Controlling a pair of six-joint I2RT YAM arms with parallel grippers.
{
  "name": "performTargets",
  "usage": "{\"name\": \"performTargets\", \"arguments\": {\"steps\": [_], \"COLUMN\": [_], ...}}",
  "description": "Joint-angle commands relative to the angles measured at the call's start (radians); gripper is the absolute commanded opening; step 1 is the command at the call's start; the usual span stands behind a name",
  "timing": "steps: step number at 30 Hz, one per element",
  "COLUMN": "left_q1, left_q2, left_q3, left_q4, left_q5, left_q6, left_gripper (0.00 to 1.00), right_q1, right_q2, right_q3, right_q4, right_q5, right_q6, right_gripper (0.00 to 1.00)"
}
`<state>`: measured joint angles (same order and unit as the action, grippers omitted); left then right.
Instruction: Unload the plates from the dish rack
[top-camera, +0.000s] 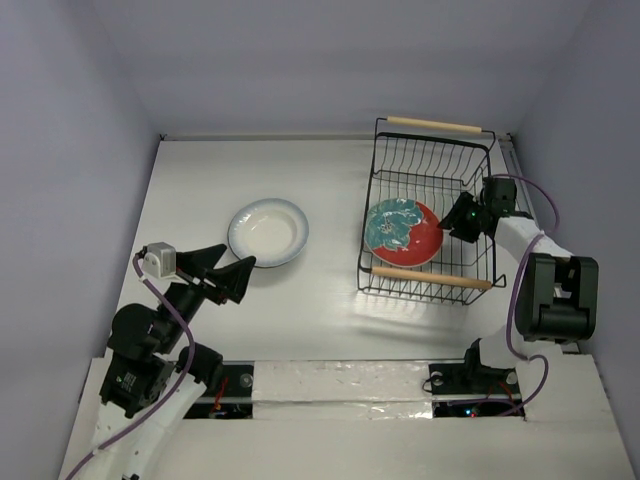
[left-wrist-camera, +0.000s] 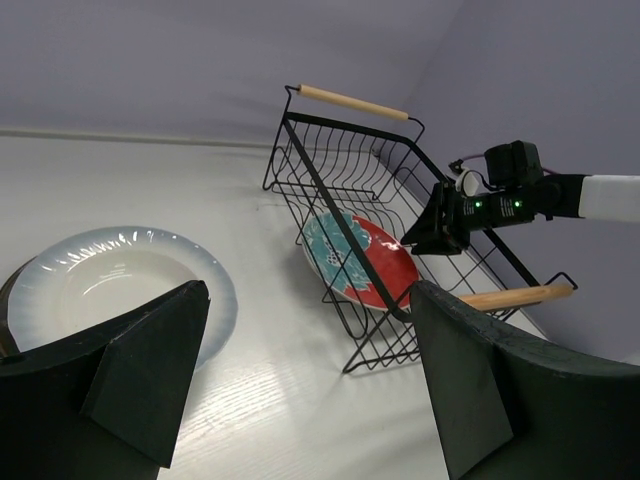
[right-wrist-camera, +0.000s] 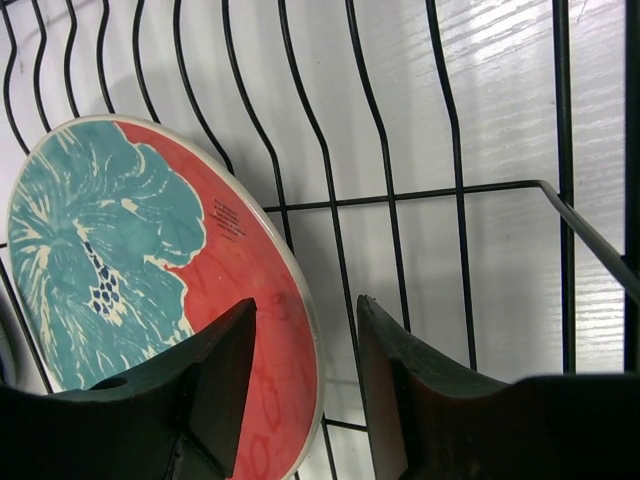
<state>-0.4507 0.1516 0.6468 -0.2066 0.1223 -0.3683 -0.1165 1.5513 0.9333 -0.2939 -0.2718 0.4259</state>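
White worktop, 2 arms bolted at its near edge.

Dish rack: black wire, at the far right corner of the worktop. It has 2 wooden handles, 1 on the far rim and 1 on the near rim.

Red plate with teal floral centre is inside the rack, in its left half. It sits tilted, patterned face up, close to the near handle.

Right tool is down inside the rack, at the red plate's right rim. In the right wrist view the jaws stand partly apart. 1 of its fingers is in front of the red face and the other is past the rim, over the rack wires. The plate's rim shows in the gap and nothing is clamped. Cannot tell whether the near finger touches the plate.

White plate with bluish rim lies flat on the worktop, left of centre, well apart from the rack.

Left tool hovers just beside the white plate's near-left rim. Its jaws are wide with nothing between them, and it points across the worktop toward the rack. In the left wrist view the white plate's near edge is hidden behind 1 finger.
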Motion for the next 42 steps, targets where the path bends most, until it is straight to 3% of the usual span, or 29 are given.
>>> {"name": "performTargets", "arguments": {"steps": [1, 4, 8, 14, 24, 29, 33, 37, 42], "left_q1": [-0.006, -0.006, -0.016, -0.016, -0.025, -0.025, -0.025, -0.025, -0.025], "left_q2": [-0.014, -0.014, -0.015, -0.011, -0.011, -0.007, -0.001, 0.002, 0.005], "left_q3": [0.004, 0.005, 0.005, 0.004, 0.002, 0.002, 0.002, 0.002, 0.002], "left_q4": [0.033, 0.032, 0.032, 0.035, 0.035, 0.036, 0.036, 0.035, 0.036], "left_q5": [-0.007, -0.012, -0.012, -0.006, -0.007, -0.007, -0.006, -0.006, -0.006], "left_q6": [-0.001, -0.001, -0.003, -0.003, -0.001, -0.003, -0.001, -0.001, -0.001], "left_gripper": [0.79, 0.79, 0.79, 0.79, 0.79, 0.79, 0.79, 0.79, 0.79], "right_q1": [0.001, 0.012, 0.021, 0.021, 0.060, 0.060, 0.060, 0.060, 0.060], "right_q2": [0.082, 0.066, -0.031, -0.180, -0.206, -0.120, -0.056, -0.017, -0.051], "right_q3": [-0.054, -0.051, -0.051, 0.013, 0.058, 0.029, 0.007, -0.013, -0.030], "right_q4": [-0.186, -0.211, -0.223, -0.258, -0.275, -0.236, -0.191, -0.156, -0.149], "right_q5": [-0.119, -0.089, 0.061, 0.259, 0.266, 0.149, -0.060, -0.196, -0.164], "right_q6": [0.027, 0.011, 0.020, 0.005, 0.002, -0.019, -0.026, -0.030, -0.013], "right_gripper": [0.49, 0.47, 0.48, 0.62, 0.71, 0.65, 0.63, 0.70, 0.77]}}
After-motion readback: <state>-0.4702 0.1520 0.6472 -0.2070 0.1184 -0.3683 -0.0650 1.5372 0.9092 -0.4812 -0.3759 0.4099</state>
